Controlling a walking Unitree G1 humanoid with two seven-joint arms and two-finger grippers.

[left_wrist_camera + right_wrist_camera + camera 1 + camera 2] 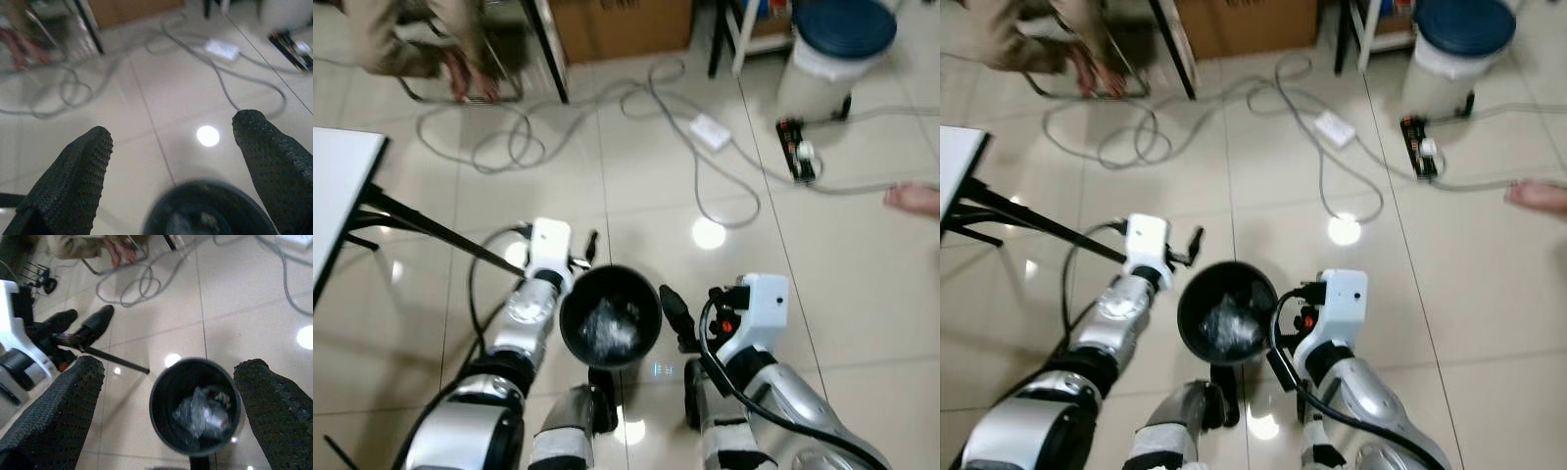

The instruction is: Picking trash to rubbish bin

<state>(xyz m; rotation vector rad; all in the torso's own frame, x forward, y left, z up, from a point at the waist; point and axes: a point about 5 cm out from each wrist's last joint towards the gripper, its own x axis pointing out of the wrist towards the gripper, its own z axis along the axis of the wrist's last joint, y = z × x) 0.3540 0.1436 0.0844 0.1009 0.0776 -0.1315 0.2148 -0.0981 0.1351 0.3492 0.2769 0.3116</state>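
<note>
Two pincers flank a small black bin (610, 323) that stands on the tiled floor (607, 196) just ahead of our legs. Our left pincer (590, 250) hangs beside the bin's left rim, its fingers (73, 181) spread wide apart and gripping nothing, with the bin's dark rim low between them in the left wrist view. Our right pincer (675, 315) sits just beside the bin's right rim; in the right wrist view its fingers (58, 406) are likewise released and well apart, with the bin's mouth framed between them. Inside the bin lies the trash (203, 411), a crumpled silvery wad resting on the bottom. Neither pincer touches it. Grey cables (636, 108) loop across the floor farther ahead, joined by a white adapter (710, 130) and a black power strip (796, 150). A larger pale bin with a blue lid (832, 49) stands at the far right, and a cardboard box (622, 27) sits against the far edge. A white bench (337, 186) with black legs juts in from the left. At the far left a person (411, 44) crouches, blurred, and a bare foot (913, 199) shows at the right edge.
</note>
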